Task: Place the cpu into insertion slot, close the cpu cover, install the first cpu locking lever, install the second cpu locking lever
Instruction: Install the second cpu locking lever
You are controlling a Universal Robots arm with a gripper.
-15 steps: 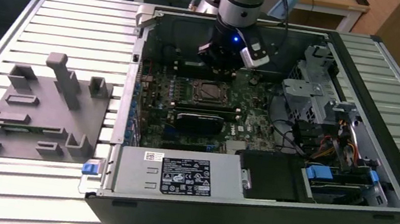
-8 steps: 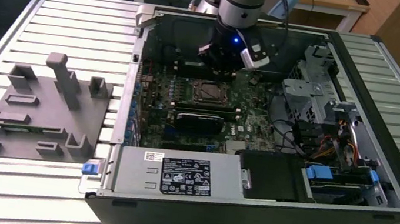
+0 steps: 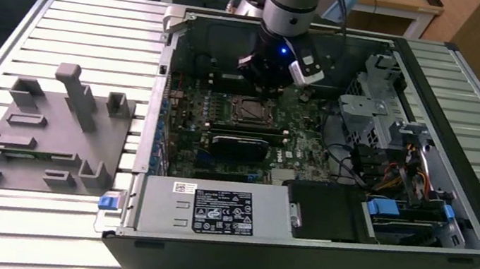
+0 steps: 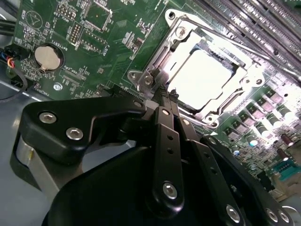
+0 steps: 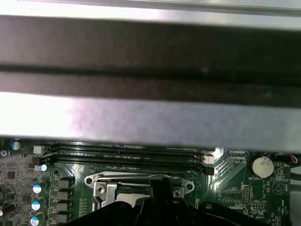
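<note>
Setting: slatted metal tabletop [image 3: 94, 27], wooden desks behind.
On tabletop: one open computer case [image 3: 298, 257] lying on its side; one grey fixture block [image 3: 49, 134] at the exterior view's left, well apart from the case.
Inside case: one green motherboard [image 4: 113, 61], one coin battery [image 4: 49, 57], a bank of long black memory slots [image 5: 127, 154] (four rows, as far as countable).
Arm: one, reaching down into the case from above, blue light lit on its wrist.
Pincer [image 4: 162, 94]: black fingers [image 4: 164, 136] drawn tight together, tips meeting, nothing seen between them; poised at the socket's edge.
Cpu [image 4: 202, 77]: one, pale square face, seated flat in the insertion slot [image 3: 249, 111], just beyond the pincer tips.
Cpu cover [image 4: 186, 40]: one silvery frame, lying down over the chip, window showing the chip's face.
Orientation: square, no long axis; face up toward the camera, edges lying diagonal in the second wrist view.
Levers: cannot tell whether latched.
</note>
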